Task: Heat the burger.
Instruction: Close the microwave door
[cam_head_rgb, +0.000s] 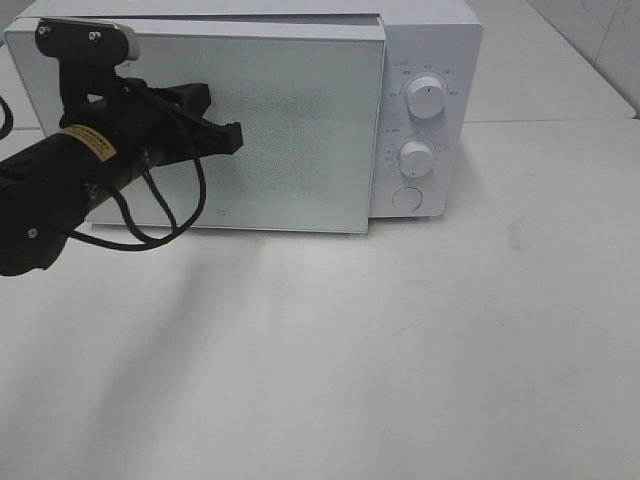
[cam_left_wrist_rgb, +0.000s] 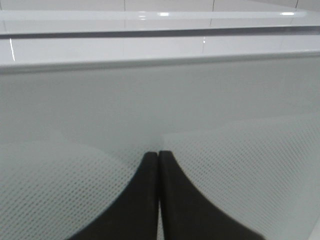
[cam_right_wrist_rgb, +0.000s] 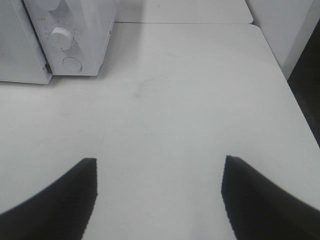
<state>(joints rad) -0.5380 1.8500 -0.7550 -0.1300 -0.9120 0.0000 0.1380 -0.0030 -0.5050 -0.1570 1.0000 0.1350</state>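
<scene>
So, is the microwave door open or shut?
Nearly shut: the door covers the front of the microwave, but a thin dark gap runs along its top edge. Latched or not, cannot tell.

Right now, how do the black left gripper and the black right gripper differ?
The left gripper has its jaws shut tight; the right gripper stands wide open. The left gripper points at the white microwave's frosted door; the right gripper hangs over the white table, away from that door. Both are black and hold nothing.
</scene>
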